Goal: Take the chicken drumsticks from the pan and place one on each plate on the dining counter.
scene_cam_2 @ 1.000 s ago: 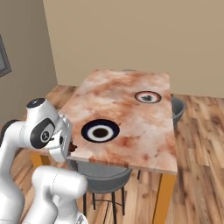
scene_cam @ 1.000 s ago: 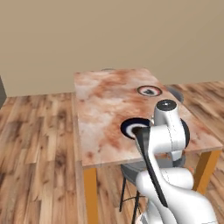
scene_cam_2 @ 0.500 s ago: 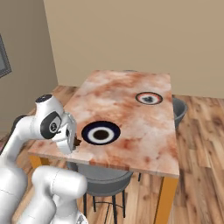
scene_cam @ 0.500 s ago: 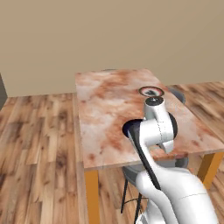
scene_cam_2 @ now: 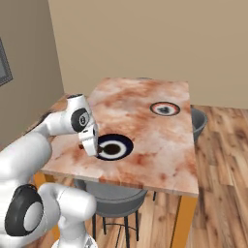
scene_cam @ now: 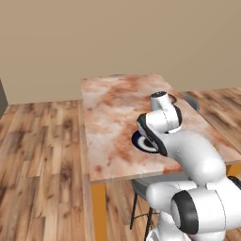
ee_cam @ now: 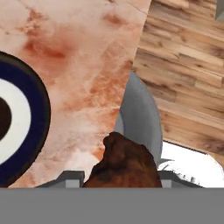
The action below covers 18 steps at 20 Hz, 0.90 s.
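Note:
A dark brown chicken drumstick [ee_cam: 124,162] sits between my fingertips, and my gripper [ee_cam: 120,179] is shut on it. In the right base view my gripper [scene_cam_2: 91,145] hangs low over the dining counter [scene_cam_2: 145,101], just left of the near plate [scene_cam_2: 116,148]. In the hand view this plate [ee_cam: 30,127], with its navy rim and white ring, lies to the left of the drumstick. A far plate [scene_cam_2: 164,108] with a dark centre lies further back. My arm hides most of the near plate [scene_cam: 140,142] in the left base view. The pan is out of view.
A grey stool [scene_cam_2: 114,196] stands under the counter's near edge and shows right below the drumstick as a grey seat [ee_cam: 142,118]. Another grey stool [scene_cam_2: 198,123] stands at the counter's right side. Wooden floor [scene_cam: 42,155] surrounds the counter.
My arm has swung forward and out over the counter, carrying the drumstick to the left side of the near plate. The grip stays shut.

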Available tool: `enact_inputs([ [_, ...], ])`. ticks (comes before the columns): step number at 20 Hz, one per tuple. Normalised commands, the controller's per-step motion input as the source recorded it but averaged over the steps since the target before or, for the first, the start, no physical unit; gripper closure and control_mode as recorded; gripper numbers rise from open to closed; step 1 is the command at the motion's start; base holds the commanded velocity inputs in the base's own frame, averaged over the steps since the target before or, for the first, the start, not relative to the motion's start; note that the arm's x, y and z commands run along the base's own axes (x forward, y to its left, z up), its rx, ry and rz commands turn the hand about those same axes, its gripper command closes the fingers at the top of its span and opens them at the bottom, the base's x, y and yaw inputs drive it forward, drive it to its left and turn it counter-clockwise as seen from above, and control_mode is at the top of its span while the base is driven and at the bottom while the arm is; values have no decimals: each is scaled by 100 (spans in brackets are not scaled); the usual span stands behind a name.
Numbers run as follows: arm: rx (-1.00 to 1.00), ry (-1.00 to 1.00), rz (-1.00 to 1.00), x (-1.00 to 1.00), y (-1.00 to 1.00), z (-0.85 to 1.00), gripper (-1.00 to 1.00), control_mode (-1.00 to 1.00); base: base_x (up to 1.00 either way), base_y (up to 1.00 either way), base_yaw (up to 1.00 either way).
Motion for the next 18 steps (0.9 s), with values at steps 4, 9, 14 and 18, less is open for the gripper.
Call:
enact_inputs([
  [4,0,33,3,88,-1,-24,100,-100,0,0,0],
  [9,-4,18,1,70,0,-54,100,-100,0,0,0],
  [14,-2,-5,0,33,0,-72,100,-100,0,0,0],
  [18,0,-11,0,28,-8,-59,100,-100,0,0,0],
])
